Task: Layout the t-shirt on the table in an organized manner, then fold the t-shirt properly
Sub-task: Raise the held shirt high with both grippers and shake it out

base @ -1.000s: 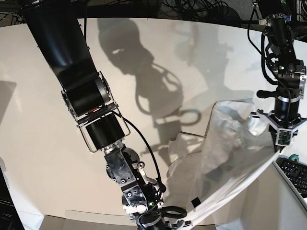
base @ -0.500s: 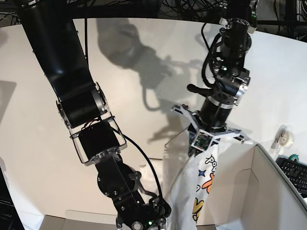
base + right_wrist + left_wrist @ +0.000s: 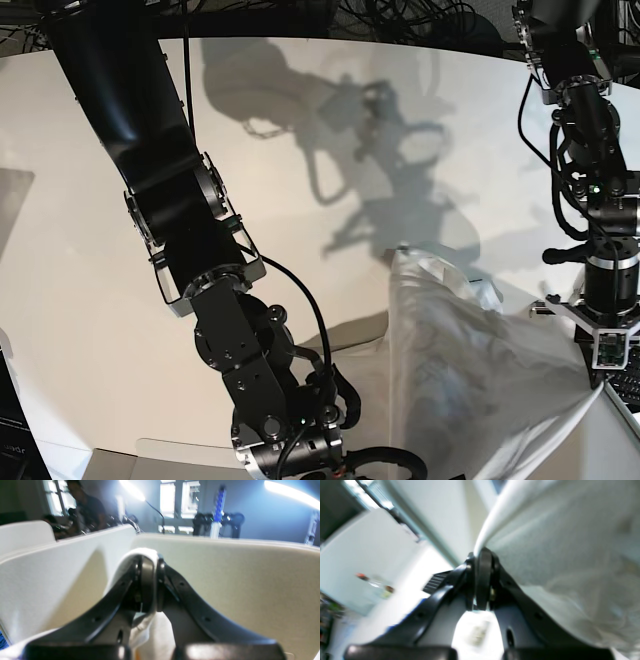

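The white t-shirt [image 3: 470, 390] is stretched in the air between my two grippers, over the front right of the white table [image 3: 300, 130]. Its pale, plain side faces the base camera, and one upper corner [image 3: 400, 258] reaches toward the table. My left gripper [image 3: 483, 555] is shut on a rolled edge of the t-shirt [image 3: 557, 542]; in the base view that gripper [image 3: 606, 372] hangs at the far right. My right gripper [image 3: 148, 562] is shut on another fold of the t-shirt [image 3: 155, 632], at the front edge of the base view.
Pale cardboard box walls [image 3: 225, 580] rise right behind the right gripper. A black keyboard [image 3: 628, 388] lies at the right edge beside the left arm. A grey flap [image 3: 180, 455] shows at the bottom left. The right arm's dark links [image 3: 190, 250] cross the left half of the table.
The left arm has swung from the table's middle to the far right, pulling the t-shirt from a narrow hanging strip with print showing into a wide sheet. The right gripper has risen at the front.
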You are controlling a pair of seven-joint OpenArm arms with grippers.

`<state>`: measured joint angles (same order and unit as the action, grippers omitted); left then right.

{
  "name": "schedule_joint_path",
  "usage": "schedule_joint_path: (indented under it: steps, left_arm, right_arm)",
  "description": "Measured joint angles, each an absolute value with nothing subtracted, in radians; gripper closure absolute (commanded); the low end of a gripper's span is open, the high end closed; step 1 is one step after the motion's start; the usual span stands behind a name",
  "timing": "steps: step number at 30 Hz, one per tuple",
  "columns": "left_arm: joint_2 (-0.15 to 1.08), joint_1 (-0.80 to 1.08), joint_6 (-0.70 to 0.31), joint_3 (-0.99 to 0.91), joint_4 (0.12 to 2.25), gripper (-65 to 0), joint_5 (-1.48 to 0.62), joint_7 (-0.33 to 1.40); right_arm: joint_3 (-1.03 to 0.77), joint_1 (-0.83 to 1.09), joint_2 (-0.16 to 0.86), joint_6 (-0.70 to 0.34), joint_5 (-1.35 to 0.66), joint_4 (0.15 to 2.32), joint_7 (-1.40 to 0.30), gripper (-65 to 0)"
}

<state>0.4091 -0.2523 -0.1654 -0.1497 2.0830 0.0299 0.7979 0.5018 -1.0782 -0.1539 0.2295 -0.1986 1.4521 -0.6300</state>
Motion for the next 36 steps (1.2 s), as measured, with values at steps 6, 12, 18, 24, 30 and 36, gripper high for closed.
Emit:
schedule_joint_path:
  steps: [6,12,18,24,30,36]
  left_arm:
    - [0.527,-0.261,-0.176,-0.240,2.084,-0.2,0.015,0.784]
    - [0.657,-0.326,-0.180,-0.293,2.090,-0.2,0.007,0.774]
    - [0.743,-0.427,-0.192,-0.294,2.091,-0.3,-0.003,0.775]
    - [0.783,-0.540,-0.194,-0.291,2.092,-0.4,-0.007,0.777]
    - [0.830,-0.630,-0.190,-0.224,2.092,-0.4,-0.002,0.785]
    - [0.878,-0.673,-0.192,-0.185,2.096,-0.4,-0.004,0.778]
  right_arm:
    - [0.508,-1.070,-0.154,0.227,-0.216,1.442,-0.524,0.0]
    - [0.508,-1.094,-0.156,0.221,-0.217,1.429,-0.497,0.0]
    - [0.508,-1.095,-0.158,0.221,-0.217,1.428,-0.495,0.0]
    - [0.508,-1.097,-0.162,0.220,-0.217,1.431,-0.487,0.0]
    - [0.508,-1.090,-0.165,0.219,-0.216,1.441,-0.481,0.0]
    - [0.507,-1.047,-0.154,0.228,-0.216,1.493,-0.481,0.0]
